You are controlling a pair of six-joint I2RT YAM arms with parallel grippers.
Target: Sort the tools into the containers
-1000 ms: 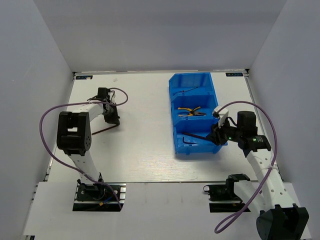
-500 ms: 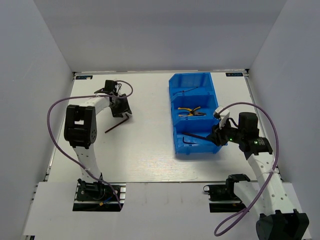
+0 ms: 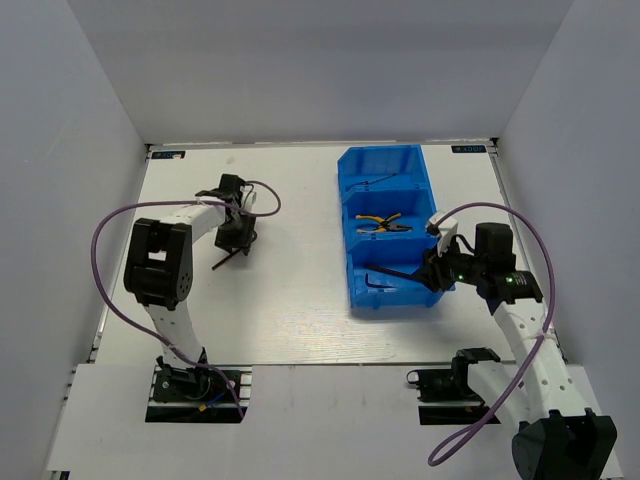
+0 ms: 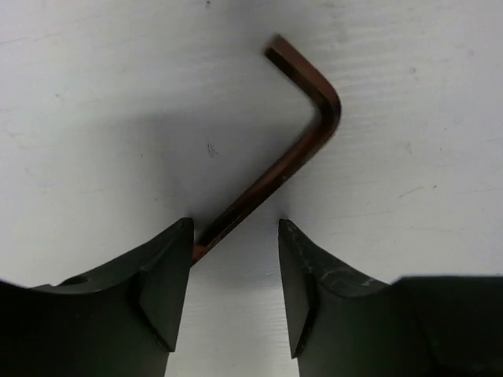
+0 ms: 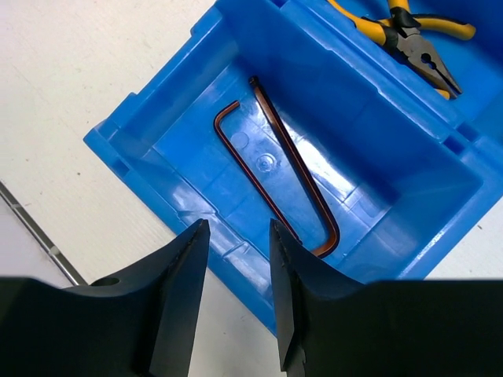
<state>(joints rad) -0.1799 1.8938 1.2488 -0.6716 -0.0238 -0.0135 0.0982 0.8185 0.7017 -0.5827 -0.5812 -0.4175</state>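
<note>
Left end effector [image 4: 234, 243] open astride hex key [image 4: 306, 145] flat on tabletop [image 4: 94, 102]; thin key, off-centre, may slip on closing; right end effector [image 5: 237, 228] open

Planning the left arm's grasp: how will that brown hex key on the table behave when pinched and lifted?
The hex key looks like thin metal, so probably stiff and light. It lies flat on the smooth table, so the left gripper may skid it before closing. Its bent end sits off-centre, so it could swing once lifted.
</note>
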